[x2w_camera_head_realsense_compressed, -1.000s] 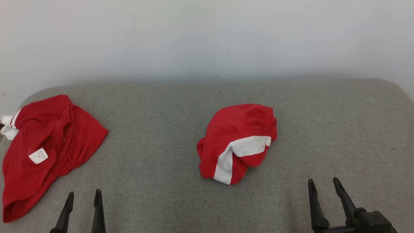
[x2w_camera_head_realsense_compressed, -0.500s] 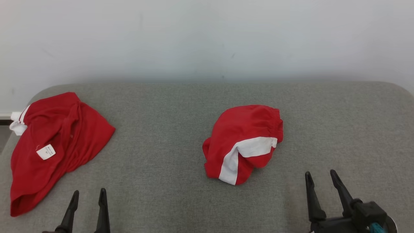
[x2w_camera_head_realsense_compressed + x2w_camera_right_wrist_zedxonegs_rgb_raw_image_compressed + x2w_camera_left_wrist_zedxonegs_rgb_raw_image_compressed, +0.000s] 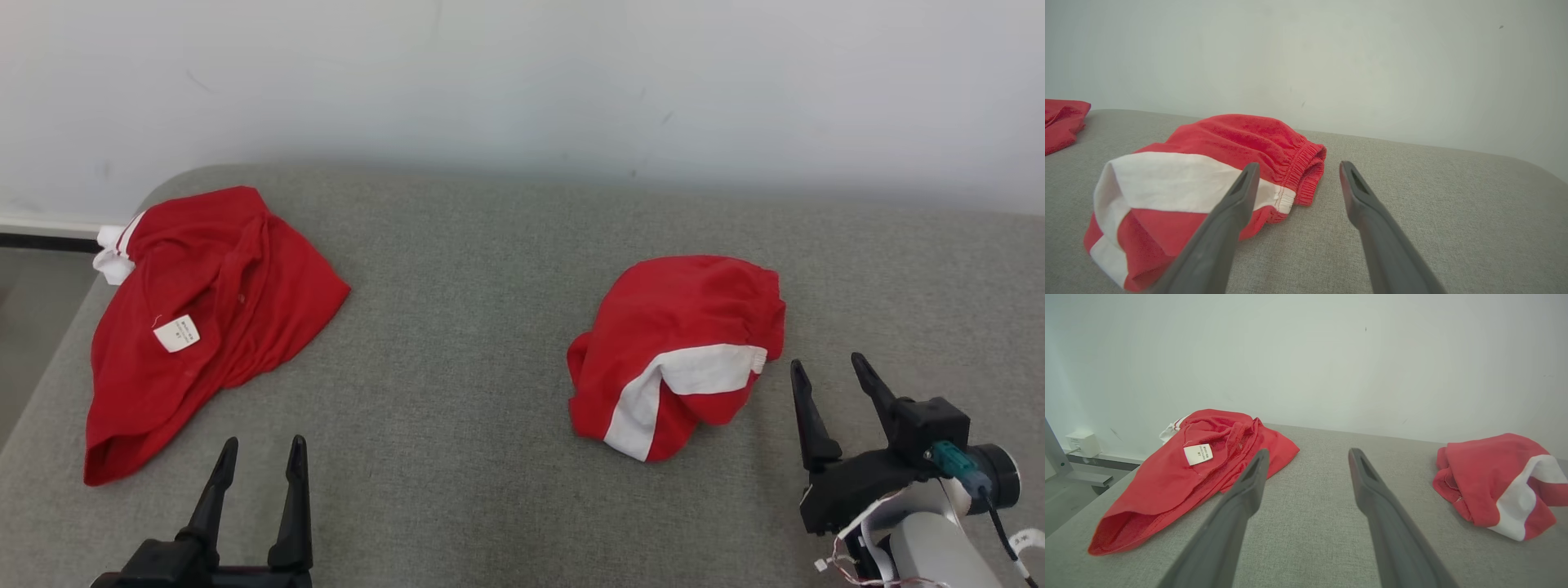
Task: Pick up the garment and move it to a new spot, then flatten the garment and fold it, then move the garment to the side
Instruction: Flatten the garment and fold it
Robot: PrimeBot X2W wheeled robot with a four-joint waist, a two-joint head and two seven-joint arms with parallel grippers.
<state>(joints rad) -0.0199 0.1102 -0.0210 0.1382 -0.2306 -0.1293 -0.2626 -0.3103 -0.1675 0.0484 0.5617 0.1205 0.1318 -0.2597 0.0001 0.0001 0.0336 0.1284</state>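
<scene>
Grey tabletop point(image 3: 490, 245) carried both items. Red shirt point(image 3: 204, 318) lay crumpled at its far-left corner. Red-and-white shorts point(image 3: 678, 343) sat bunched right of centre. My right fingers point(image 3: 825, 361) were spread apart just beside the shorts, gripping nothing. My left fingers point(image 3: 264, 441) were apart too, near the shirt's hem.

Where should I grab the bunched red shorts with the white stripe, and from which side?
Probably the elastic waistband on the right edge of the shorts, approached from the right, beside the right gripper: that thick rim faces its open jaws.
</scene>
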